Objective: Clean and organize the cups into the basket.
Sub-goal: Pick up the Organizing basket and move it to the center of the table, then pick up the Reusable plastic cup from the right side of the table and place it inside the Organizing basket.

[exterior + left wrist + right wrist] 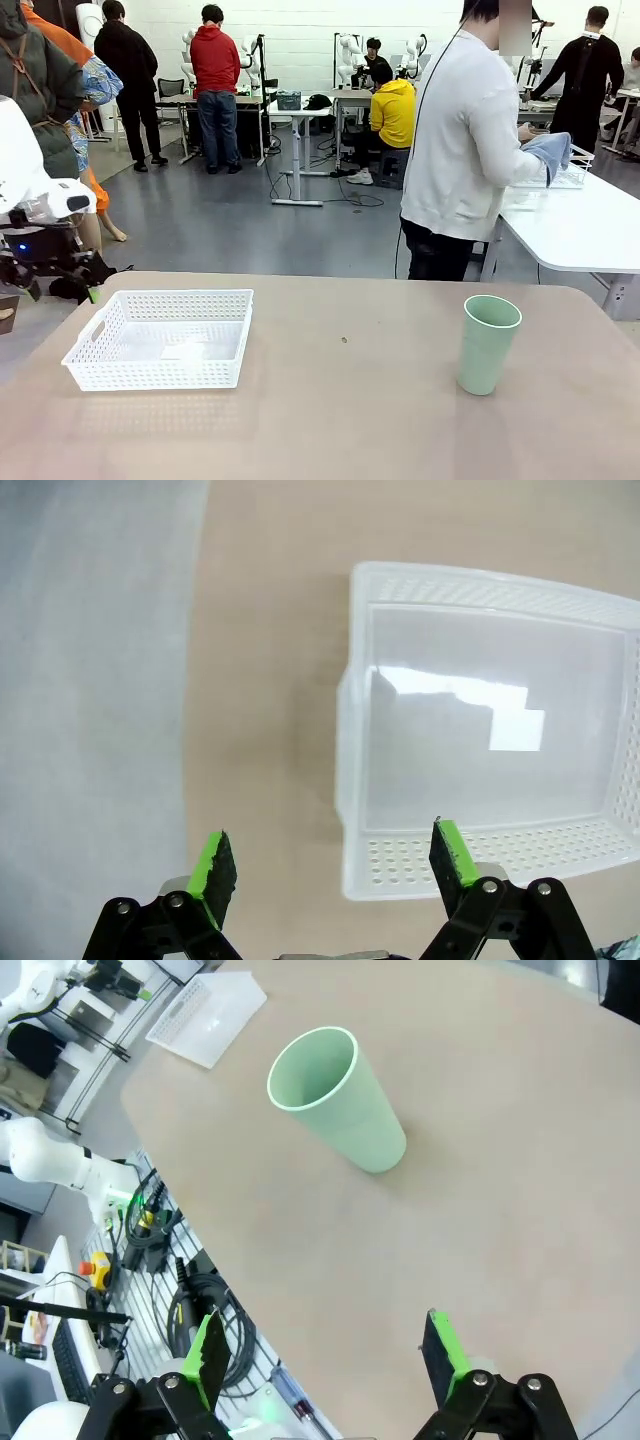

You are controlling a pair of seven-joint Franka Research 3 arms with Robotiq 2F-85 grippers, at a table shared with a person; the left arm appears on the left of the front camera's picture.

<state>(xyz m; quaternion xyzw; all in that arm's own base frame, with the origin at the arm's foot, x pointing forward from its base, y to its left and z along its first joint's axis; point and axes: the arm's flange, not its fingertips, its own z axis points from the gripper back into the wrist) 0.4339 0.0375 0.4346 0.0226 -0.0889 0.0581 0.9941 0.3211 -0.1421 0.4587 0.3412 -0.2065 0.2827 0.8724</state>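
The green cup (488,343) stands upright at lower right, apparently set out for picking. The empty basket (150,377) sits lower left to receive it. The left gripper (332,858) and right gripper (325,1350) both gape wide, holding nothing.

This is a robotics lab: a big open room with a bare white wall (300,30) and a grey floor (200,230). Loose cables (345,190) trail under white worktables (300,112) where people (215,80) stand and sit. A white robot arm (25,190) stands at our tan tabletop (340,400). Below its edge sit a yellow emergency-stop box (95,1270) and coiled black cable (200,1305).
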